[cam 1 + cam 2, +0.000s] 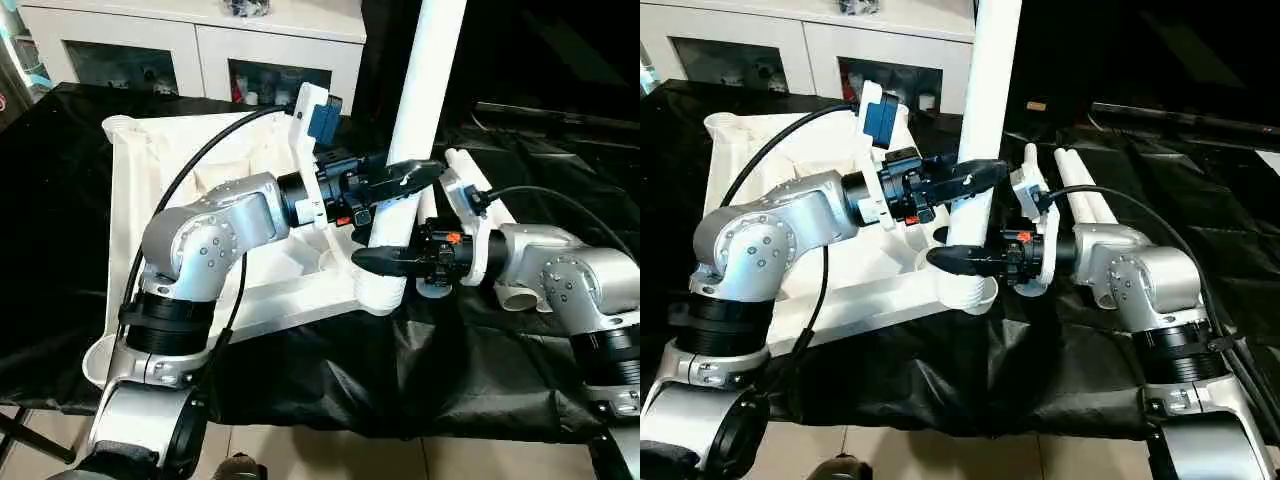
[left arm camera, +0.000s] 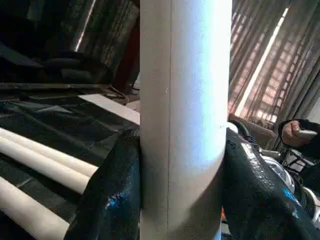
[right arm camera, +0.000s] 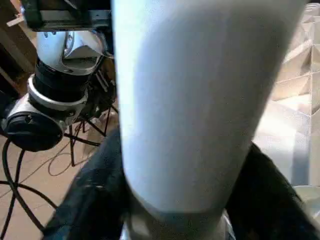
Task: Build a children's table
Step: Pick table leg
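Two grippers clamp one white leg upright above the near corner socket of the upturned tabletop on the black-draped bench. Left gripper grips the shaft higher up; right gripper grips just above the leg's lower end. Spare legs lie beside the top, toward the bench's right edge.

Upright leg top cut off by frame edge. Leg's lower end, not seated in corner socket, partly hidden behind right gripper finger.
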{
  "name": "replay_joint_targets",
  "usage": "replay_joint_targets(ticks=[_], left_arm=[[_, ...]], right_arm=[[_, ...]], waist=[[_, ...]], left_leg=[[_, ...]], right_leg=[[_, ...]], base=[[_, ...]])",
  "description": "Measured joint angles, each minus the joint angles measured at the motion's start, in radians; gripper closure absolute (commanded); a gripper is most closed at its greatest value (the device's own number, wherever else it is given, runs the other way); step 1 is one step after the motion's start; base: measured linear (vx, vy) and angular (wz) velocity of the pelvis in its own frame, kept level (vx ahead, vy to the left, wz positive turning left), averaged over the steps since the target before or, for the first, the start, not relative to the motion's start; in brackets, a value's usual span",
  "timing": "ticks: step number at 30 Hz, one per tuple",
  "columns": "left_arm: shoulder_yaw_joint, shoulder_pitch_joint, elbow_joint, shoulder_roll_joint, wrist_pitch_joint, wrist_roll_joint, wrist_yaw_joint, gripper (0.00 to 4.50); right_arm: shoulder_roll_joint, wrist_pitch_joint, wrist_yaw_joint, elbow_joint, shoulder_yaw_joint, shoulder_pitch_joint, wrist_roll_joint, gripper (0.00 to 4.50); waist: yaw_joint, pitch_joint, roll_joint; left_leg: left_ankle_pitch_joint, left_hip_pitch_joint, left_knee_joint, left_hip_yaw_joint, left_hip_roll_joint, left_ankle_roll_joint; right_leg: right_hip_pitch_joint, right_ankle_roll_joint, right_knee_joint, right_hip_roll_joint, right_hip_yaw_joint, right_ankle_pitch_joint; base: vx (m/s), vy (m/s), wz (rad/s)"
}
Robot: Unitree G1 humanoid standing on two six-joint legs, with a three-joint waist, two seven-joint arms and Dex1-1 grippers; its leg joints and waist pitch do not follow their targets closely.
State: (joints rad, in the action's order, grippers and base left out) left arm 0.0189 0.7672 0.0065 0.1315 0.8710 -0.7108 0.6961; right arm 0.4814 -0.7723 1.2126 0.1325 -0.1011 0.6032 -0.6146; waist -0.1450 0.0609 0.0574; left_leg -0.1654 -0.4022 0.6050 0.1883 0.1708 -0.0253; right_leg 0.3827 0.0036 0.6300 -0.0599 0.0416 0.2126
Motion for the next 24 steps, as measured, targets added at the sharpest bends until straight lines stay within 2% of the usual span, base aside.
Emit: replay_joint_targets(ticks=[2,9,10,13,15,17,20,24], left_arm=[[0.000,-0.003,0.000,0.000,0.000,0.000,0.001,2.62],[0.013,-0.008,-0.001,0.005,-0.006,0.002,0.011,2.62],[0.016,-0.008,-0.002,0.007,-0.007,0.003,0.011,2.06],[0.016,-0.010,-0.001,-0.003,-0.002,0.003,0.005,1.90],[0.014,-0.019,-0.001,-0.021,-0.040,0.017,-0.005,1.83],[0.007,-0.024,0.001,-0.048,-0.091,0.033,-0.022,1.52],[-0.039,-0.019,0.006,-0.092,-0.215,0.051,-0.073,1.49],[-0.123,-0.011,0.017,-0.113,-0.308,0.059,-0.145,1.49]], right_arm=[[0.000,0.000,0.000,0.000,-0.003,0.000,0.000,2.51],[0.000,0.000,0.005,0.000,-0.006,-0.001,0.001,2.57],[0.000,0.000,0.005,0.000,-0.006,-0.002,0.002,2.57],[0.000,0.003,-0.001,-0.001,-0.005,-0.010,0.002,2.57],[-0.011,0.019,-0.021,-0.003,0.005,-0.020,0.002,2.57],[-0.023,0.032,-0.042,-0.003,0.016,-0.020,0.002,2.57],[-0.056,0.040,-0.088,0.000,0.026,-0.022,0.003,2.57],[-0.108,0.078,-0.181,0.006,0.086,-0.033,0.002,2.57]], waist=[[0.000,0.000,0.000],[0.000,0.000,0.000],[0.000,0.000,0.000],[-0.001,0.000,0.000],[-0.001,0.000,0.000],[0.000,0.000,-0.001],[0.000,-0.001,-0.003],[0.002,-0.002,-0.007]], left_leg=[[0.000,0.000,0.000,0.000,0.000,0.000],[0.000,0.000,0.001,0.000,0.000,0.000],[0.000,0.000,0.001,0.000,0.000,0.000],[0.000,0.000,0.001,0.000,0.001,0.000],[0.000,0.000,0.002,0.001,0.001,0.000],[0.000,0.000,0.002,0.001,0.001,0.000],[0.000,0.000,0.002,0.001,0.001,0.000],[0.000,0.000,0.002,0.001,0.001,0.000]], right_leg=[[0.000,0.000,0.000,0.000,0.000,0.000],[0.000,0.000,0.001,0.000,0.000,0.000],[0.000,0.000,0.001,0.000,0.000,0.000],[0.000,0.000,0.001,0.000,0.000,0.000],[0.000,0.000,0.001,0.000,0.000,0.000],[0.000,-0.001,0.001,0.000,0.000,0.000],[-0.001,-0.001,0.001,0.000,0.001,-0.001],[-0.001,-0.001,0.001,0.000,0.001,-0.001]], base=[[0.000,0.000,0.00],[0.000,0.000,0.00],[0.000,0.000,0.00],[0.000,0.000,0.00],[0.000,0.000,0.00],[0.000,0.000,0.00],[0.000,0.000,0.00],[0.000,0.000,0.00]])
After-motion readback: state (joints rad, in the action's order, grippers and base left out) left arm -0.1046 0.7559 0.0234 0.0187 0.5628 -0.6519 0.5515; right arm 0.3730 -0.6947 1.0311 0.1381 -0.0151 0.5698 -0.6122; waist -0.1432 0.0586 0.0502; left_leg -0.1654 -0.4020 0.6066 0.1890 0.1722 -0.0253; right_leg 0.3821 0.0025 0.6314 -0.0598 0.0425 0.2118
